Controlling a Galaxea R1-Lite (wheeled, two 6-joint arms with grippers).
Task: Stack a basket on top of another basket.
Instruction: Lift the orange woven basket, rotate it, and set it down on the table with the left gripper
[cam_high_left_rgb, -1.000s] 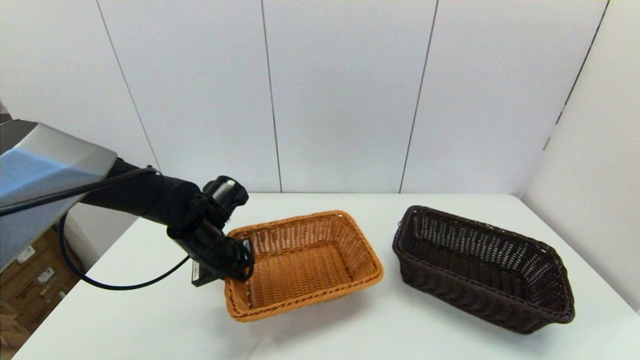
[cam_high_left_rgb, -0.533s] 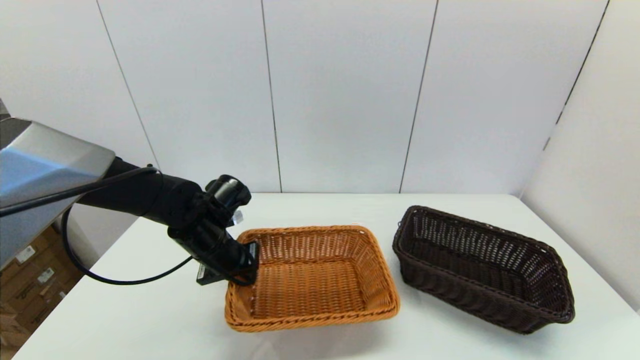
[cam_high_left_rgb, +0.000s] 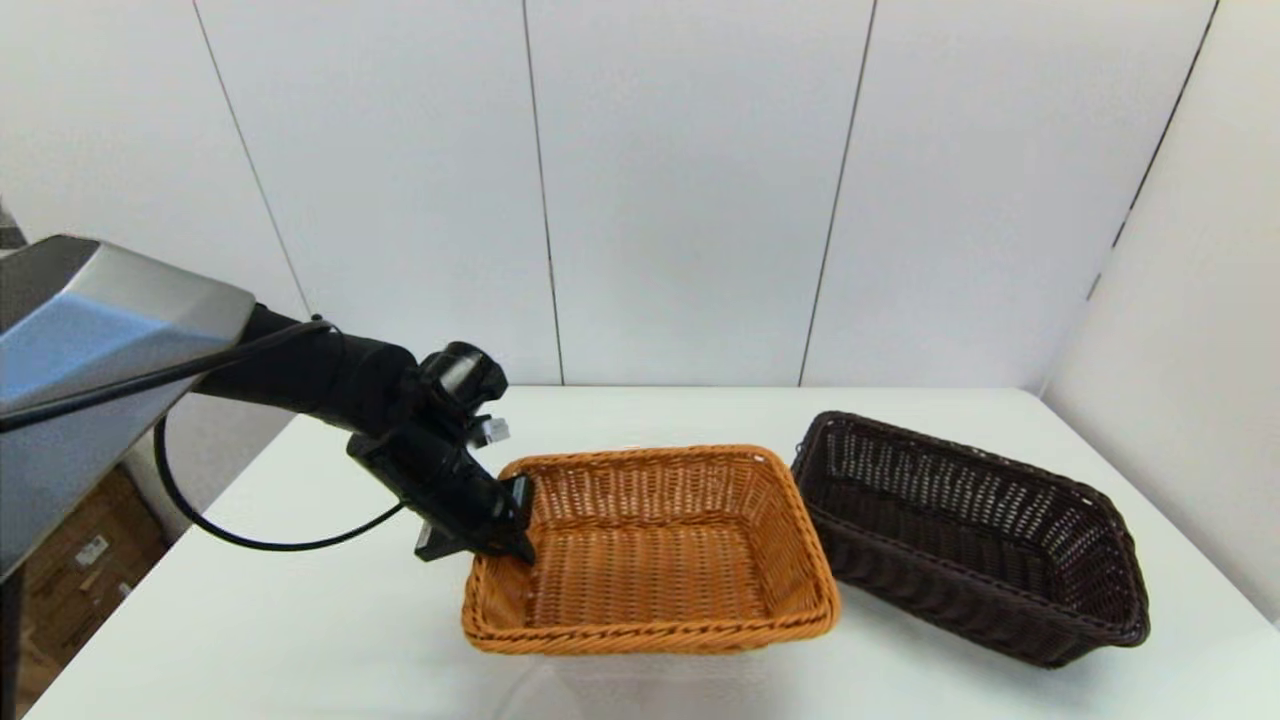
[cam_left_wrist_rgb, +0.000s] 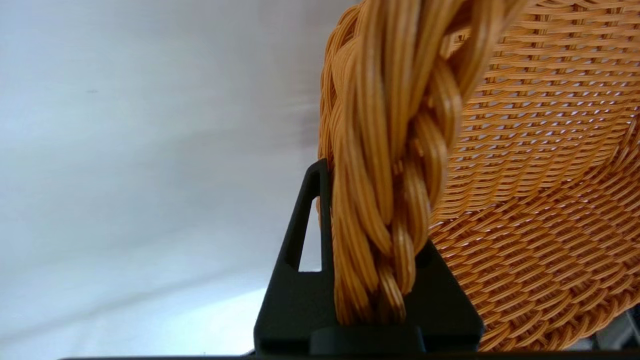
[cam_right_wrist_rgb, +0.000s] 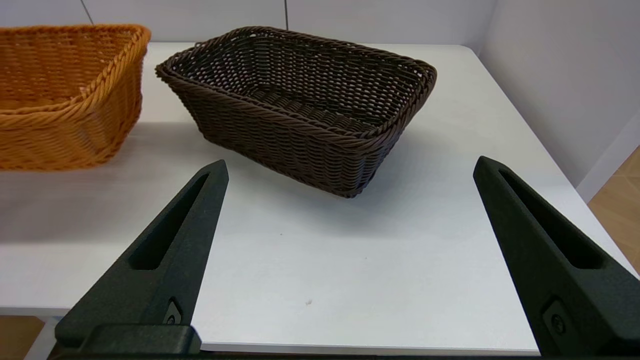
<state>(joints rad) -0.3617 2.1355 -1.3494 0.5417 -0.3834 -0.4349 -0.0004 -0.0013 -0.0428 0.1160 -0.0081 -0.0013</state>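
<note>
My left gripper (cam_high_left_rgb: 515, 530) is shut on the braided rim (cam_left_wrist_rgb: 395, 125) at the left end of the orange-tan basket (cam_high_left_rgb: 650, 560). That basket hangs level, slightly above the table, and its right end overlaps the left end of the dark brown basket (cam_high_left_rgb: 980, 540). The dark basket rests on the table at the right. The left wrist view shows the rim pinched between the black fingers (cam_left_wrist_rgb: 300, 260). From the right wrist view, my right gripper (cam_right_wrist_rgb: 350, 165) is open near the table's front edge, short of the dark basket (cam_right_wrist_rgb: 300, 95), with the orange-tan basket (cam_right_wrist_rgb: 60, 100) off to one side.
The white table (cam_high_left_rgb: 300, 620) is bounded by white wall panels behind and at the right (cam_high_left_rgb: 1180, 350). Cardboard boxes (cam_high_left_rgb: 70, 560) stand on the floor past the table's left edge. A black cable (cam_high_left_rgb: 250, 540) loops under my left arm.
My left gripper has carried the orange-tan basket to the right and levelled it. Its right end now reaches the dark basket's left end. The dark basket has not moved.
</note>
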